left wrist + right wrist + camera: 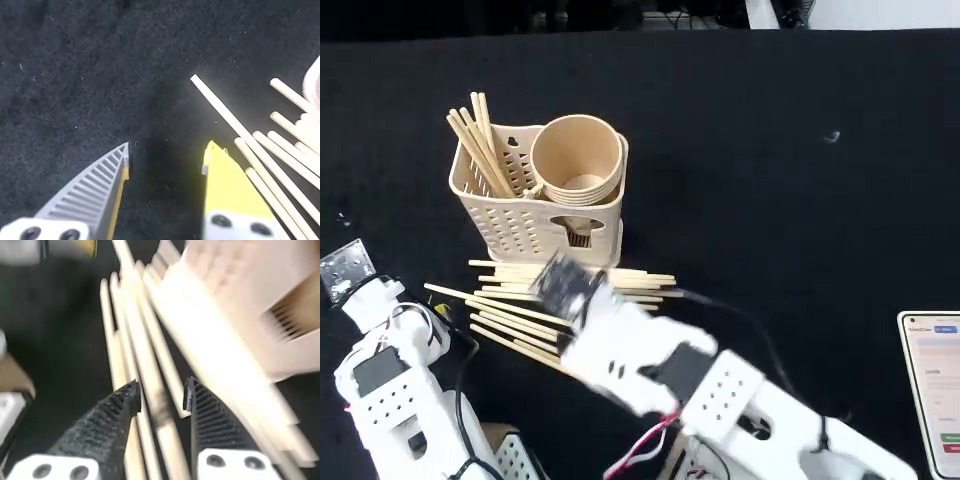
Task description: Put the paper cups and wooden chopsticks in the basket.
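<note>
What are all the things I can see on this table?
Basket: one, cream, on the table, back left.
Paper cups: nested stack, count unclear, tan, inside the basket.
Chopsticks in basket: several, pale wood, leaning out of it.
Loose chopsticks: a pile, pale wood, lying in front of the basket.
Table: one, black.
Phone: one, white, at the table's right edge.
Left gripper: grey and yellow, open, beside the chopstick ends.
Right gripper: black, open, over the loose chopsticks.

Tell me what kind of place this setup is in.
Probably an indoor robot practice bench rather than a kitchen: a table draped in black cloth, a white left arm and right arm at its near edge, and a staged sorting job with a basket and loose wooden chopsticks.
</note>
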Controlling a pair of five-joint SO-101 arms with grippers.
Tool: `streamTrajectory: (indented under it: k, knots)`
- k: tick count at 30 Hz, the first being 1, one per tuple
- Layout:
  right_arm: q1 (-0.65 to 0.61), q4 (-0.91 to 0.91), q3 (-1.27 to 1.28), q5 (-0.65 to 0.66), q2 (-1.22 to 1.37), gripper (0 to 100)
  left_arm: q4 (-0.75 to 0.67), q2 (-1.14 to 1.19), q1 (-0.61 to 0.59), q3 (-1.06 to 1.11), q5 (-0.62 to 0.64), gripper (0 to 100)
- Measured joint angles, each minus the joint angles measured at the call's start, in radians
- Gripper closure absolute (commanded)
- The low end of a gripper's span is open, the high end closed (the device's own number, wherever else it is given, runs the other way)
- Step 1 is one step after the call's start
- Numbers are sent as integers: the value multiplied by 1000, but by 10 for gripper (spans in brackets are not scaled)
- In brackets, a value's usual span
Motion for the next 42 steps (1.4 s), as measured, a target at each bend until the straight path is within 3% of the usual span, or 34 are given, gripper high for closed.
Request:
streamTrajectory:
  k: [4, 8, 19, 23, 25, 32, 42]
  knots:
    - [-103, -141, 87, 0, 114, 842, 0, 0, 0, 0, 0, 758]
    - [-117, -204, 86, 0, 261, 842, 0, 0, 0, 0, 0, 758]
    - [-118, -94, -187, 2, 623, 851, 0, 0, -63, 0, 0, 758]
    - [-118, -20, -278, 3, 706, 989, 0, 0, -63, 0, 0, 758]
    - [-114, 0, -308, 3, 732, 976, 0, 0, -63, 0, 0, 758]
    - [-83, 34, -322, 12, 712, 988, 0, 0, -63, 0, 0, 758]
    - [52, 210, -322, 129, 331, 988, 0, 0, -63, 0, 0, 758]
